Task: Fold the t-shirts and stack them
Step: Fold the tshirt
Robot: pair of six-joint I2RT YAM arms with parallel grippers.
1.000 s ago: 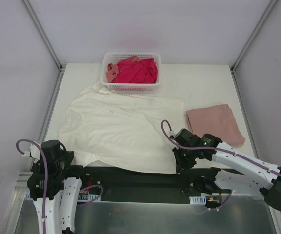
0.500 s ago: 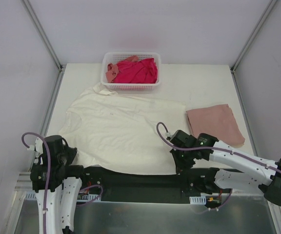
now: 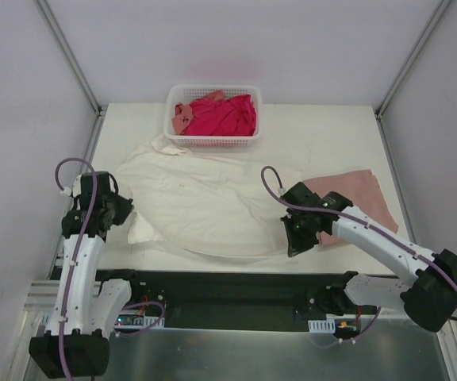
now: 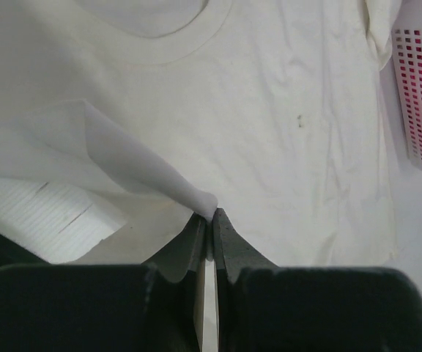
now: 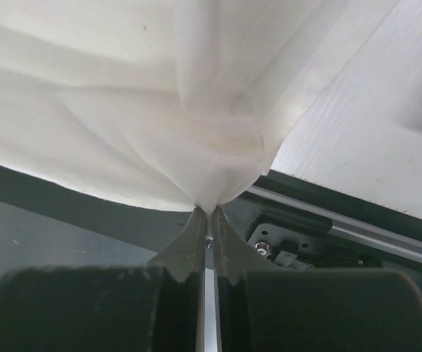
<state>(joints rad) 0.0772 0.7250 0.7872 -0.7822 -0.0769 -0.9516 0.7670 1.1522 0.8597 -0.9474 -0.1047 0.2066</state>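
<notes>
Cream t-shirt (image 3: 205, 202), mid-table before the basket (image 3: 213, 141): light, limp cotton (likely sags between holds), near edge clamped at either end by left gripper (image 4: 209, 218) and right gripper (image 5: 207, 214), sensible holds.

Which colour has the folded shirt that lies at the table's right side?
The folded shirt is dusty pink, clearest in the top external view.

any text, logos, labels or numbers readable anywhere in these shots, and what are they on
No readable text in any view.
Cream t-shirt: plain, no print; only a small dark speck in the left wrist view.
Folded pink t-shirt: no print or tag visible.
Magenta shirt in the basket: no print showing; the basket carries no label.
Left arm and right arm: no legible marking.
</notes>
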